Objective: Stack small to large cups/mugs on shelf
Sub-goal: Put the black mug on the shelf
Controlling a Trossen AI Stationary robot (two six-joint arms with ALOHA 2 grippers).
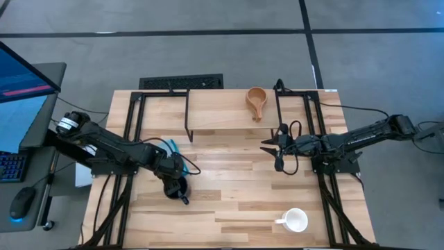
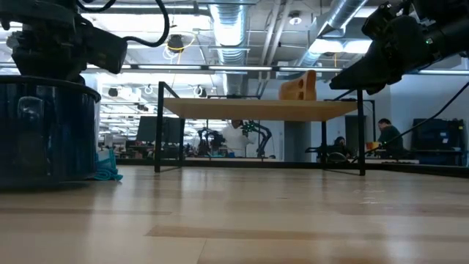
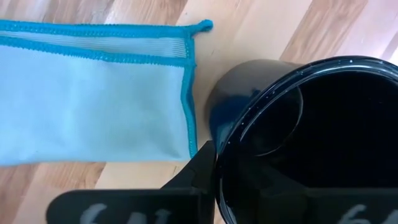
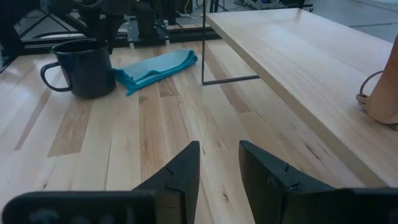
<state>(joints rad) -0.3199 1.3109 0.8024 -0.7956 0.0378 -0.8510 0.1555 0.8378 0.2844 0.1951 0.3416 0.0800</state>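
Grey floor surrounds the wooden table (image 1: 229,201) in the high view. At its far edge stands the shelf (image 1: 229,110), with the wooden cup (image 1: 256,99) lying on its plank, handle toward the near side. The left gripper (image 1: 175,182) sits directly over the dark mug (image 1: 175,187), hiding most of it; only the mug's rim and handle show beneath the arm. A blue cloth (image 1: 170,147) peeks out from under the same arm. The right gripper (image 1: 270,147) hangs in front of the shelf, holding nothing. The white mug (image 1: 295,221) stands alone near the front edge, well apart from both arms.

From the low view, the dark mug (image 2: 45,132) fills the left side, cut off by the picture's edge, with the left arm's dark body on top of it. The shelf (image 2: 260,110) carries the wooden cup (image 2: 297,86), and the right arm looms above at the upper right. A person shows far off in the room.

Through the left wrist view, one finger (image 3: 198,171) lies against the outside of the dark mug's (image 3: 311,137) rim; the other finger is inside the mug, and the jaws pinch the wall. The cloth (image 3: 93,93) lies just beside the mug.

Over in the right wrist view, the fingers (image 4: 177,171) are slightly spread with bare table between them. The wooden cup (image 4: 380,96) is cut off at the picture's edge, on the shelf (image 4: 311,56).
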